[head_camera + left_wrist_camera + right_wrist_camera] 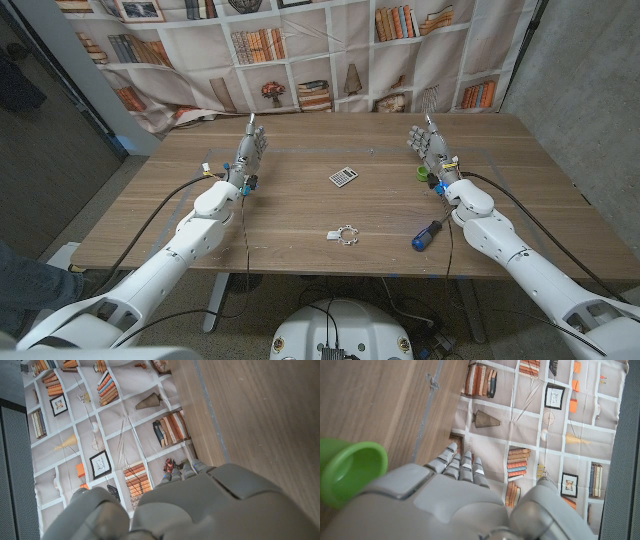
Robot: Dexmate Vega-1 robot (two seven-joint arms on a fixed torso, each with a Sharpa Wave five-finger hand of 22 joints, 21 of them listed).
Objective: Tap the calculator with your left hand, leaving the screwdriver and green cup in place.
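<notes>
the green cup (424,173) sat mostly hidden behind the right hand (430,148); the calculator (343,177) keys were too small to read.

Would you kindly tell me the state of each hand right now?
Left hand: open, holding nothing, fingers extended.
Right hand: open, holding nothing, beside the green cup.

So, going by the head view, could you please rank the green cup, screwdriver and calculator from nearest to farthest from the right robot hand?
1. Green cup: right beside the right robot hand, on its inner side.
2. Screwdriver: on the table's near side, beside the right forearm.
3. Calculator: at the table's middle.
</notes>
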